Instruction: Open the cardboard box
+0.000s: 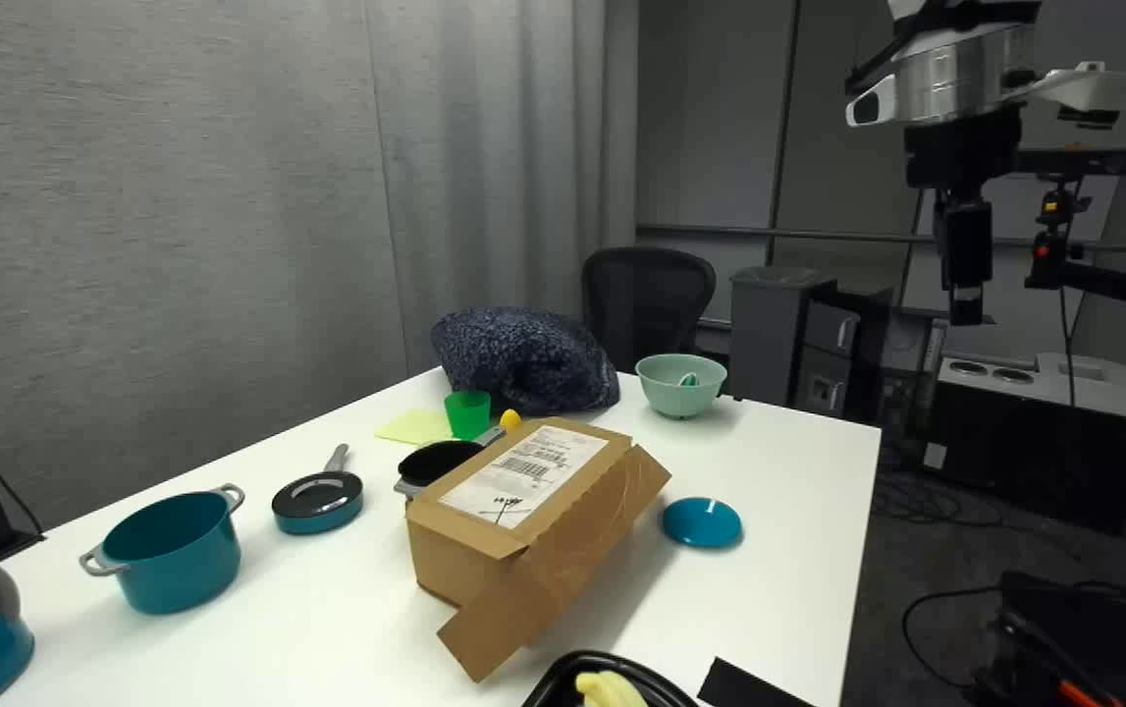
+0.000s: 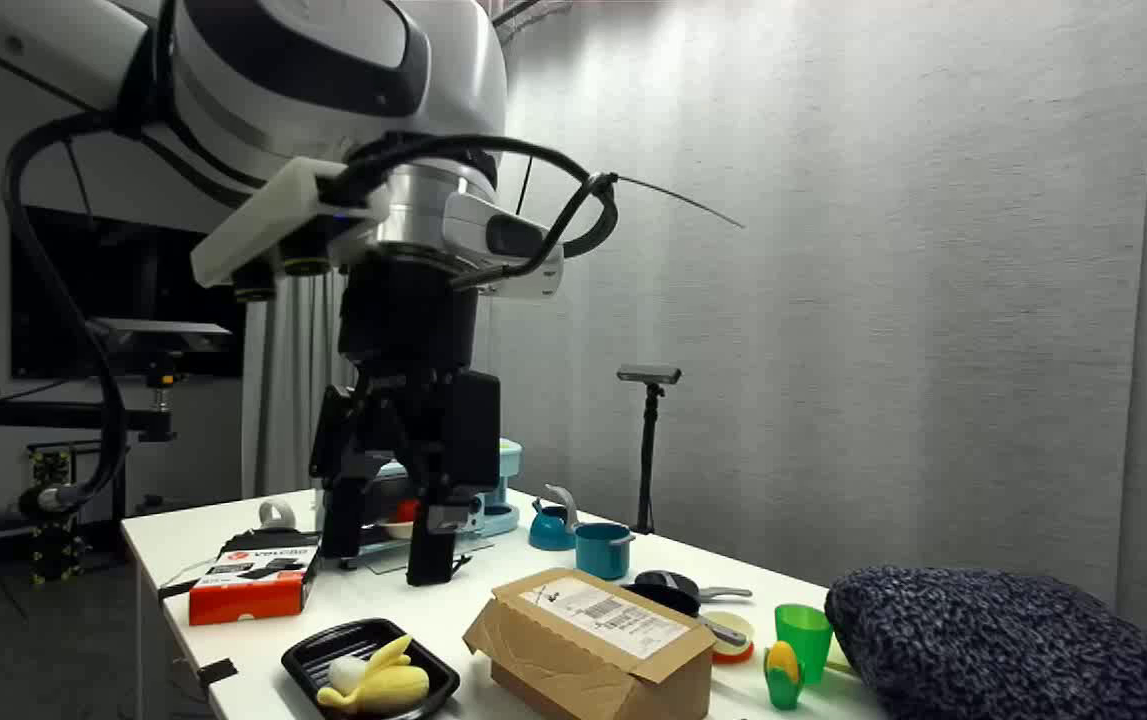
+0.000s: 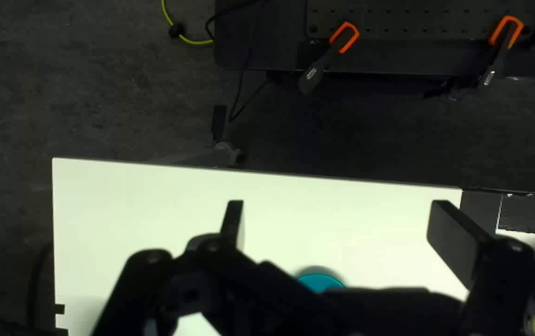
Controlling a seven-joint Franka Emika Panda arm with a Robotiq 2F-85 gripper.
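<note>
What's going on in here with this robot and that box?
A robot arm has its gripper open in the air, holding nothing. The job is opening the cardboard box, which sits on the table, apart from the gripper. One flap sticks out, but the labelled panel appears to cover the top.

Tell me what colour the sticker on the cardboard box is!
The label is white with dark printing, clearest in an exterior view.

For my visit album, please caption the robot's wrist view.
Open jaws outlined against a white table, a teal disc partly hidden, dark floor beyond.
</note>
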